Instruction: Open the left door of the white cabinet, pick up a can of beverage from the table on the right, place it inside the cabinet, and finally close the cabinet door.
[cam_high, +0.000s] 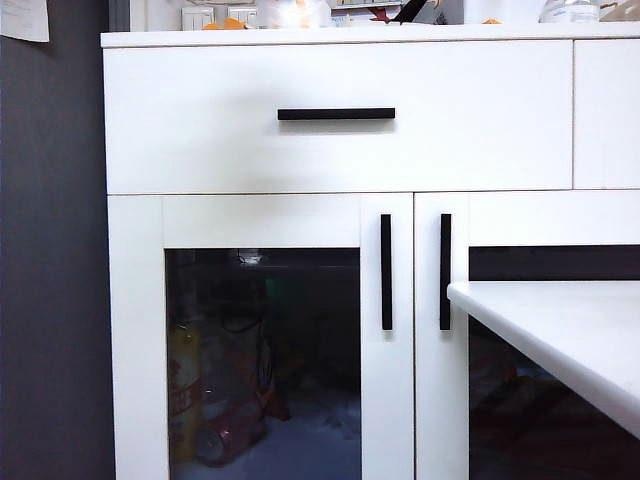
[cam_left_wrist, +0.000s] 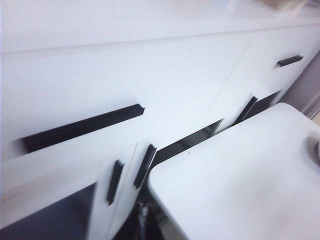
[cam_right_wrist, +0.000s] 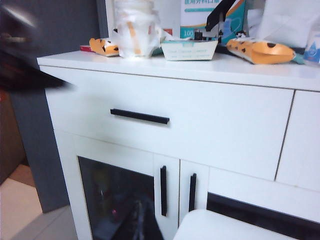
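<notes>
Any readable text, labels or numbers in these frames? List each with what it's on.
"100": on the white and teal box standing on top of the white cabinet, right wrist view.
Teal characters above it on the same box: too blurred to read.
Paper sheet on the grey wall: print too small to read.
Packages behind the left door glass: print illegible.
Left gripper, right gripper: neither in view.

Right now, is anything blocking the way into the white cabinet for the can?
Yes. The left door of the white cabinet is shut, flush with its frame, so it closes off the inside. Its handle looks clear of obstructions. The table edge sits in front of the neighbouring door. No can or gripper is in view.
</notes>
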